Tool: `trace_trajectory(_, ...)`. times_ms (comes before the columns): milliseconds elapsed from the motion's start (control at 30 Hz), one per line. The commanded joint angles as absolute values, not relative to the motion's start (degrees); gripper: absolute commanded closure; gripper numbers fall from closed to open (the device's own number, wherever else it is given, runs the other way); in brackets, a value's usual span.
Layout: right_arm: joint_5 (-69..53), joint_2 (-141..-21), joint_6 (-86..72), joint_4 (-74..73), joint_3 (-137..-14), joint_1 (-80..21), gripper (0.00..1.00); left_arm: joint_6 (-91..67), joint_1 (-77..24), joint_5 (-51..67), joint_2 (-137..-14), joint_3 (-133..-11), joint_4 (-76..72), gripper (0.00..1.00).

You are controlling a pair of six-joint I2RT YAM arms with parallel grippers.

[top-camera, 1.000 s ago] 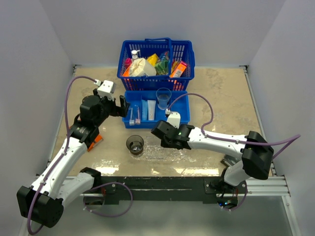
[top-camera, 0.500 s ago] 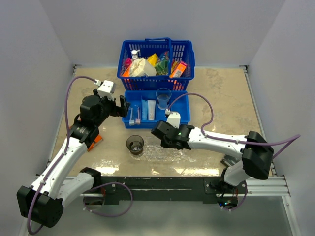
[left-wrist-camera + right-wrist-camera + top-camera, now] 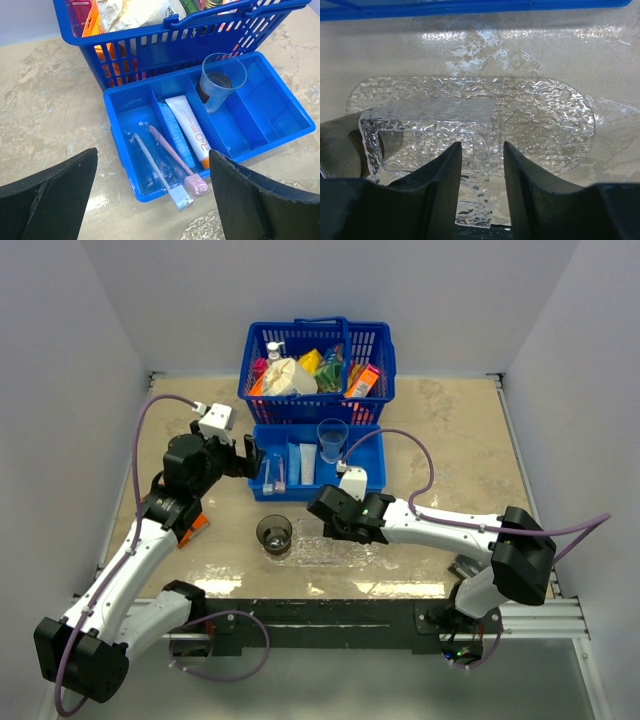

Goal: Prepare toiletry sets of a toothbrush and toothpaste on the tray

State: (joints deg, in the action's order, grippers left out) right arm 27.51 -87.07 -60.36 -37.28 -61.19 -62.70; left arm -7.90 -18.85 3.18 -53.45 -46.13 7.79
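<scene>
In the top view nothing is shifting across the past second. Both arms are keeping their poses, so the sets are not yet begun. On the left, the left fingers (image 3: pixel 60 195) are spread wide, hovering just short of the blue bin (image 3: pixel 280 107) and touching nothing. Its leftmost compartment is holding both toothbrushes (image 3: pixel 172 162), heads at the near wall. The next is holding the toothpaste (image 3: pixel 189 127), a white tube beside a blue one. Only the left wrist view is showing these clearly; from above they are mere slivers. Further right, a smoky cup (image 3: pixel 274 532) is standing by the left end of the tray (image 3: pixel 545 120), which is lying on the counter (image 3: pixel 450 440) bare of brush or paste. The right fingers (image 3: pixel 440 190) are set narrow, holding nothing above the clear tray. The right wrist view alone is revealing the tray's oval outline; overhead it is just a glint.
</scene>
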Motion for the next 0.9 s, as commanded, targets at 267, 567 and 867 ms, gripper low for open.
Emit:
trace_trajectory(267,30.9,-79.0,-56.7,-39.5,-63.9,-62.9,0.37,-7.3,-19.2,2.7,-53.7,-46.1,5.9,0.04)
trace_trajectory(567,28.3,-69.7,-42.0,-41.0,-68.3,-53.3,0.31,-7.2,-19.3,2.1,-53.6,-46.0,5.9,0.04)
trace_trajectory(867,24.8,-78.5,-27.7,-33.9,-76.9,-44.8,0.32,-6.7,-19.3,1.1,-54.7,-46.1,6.2,0.04)
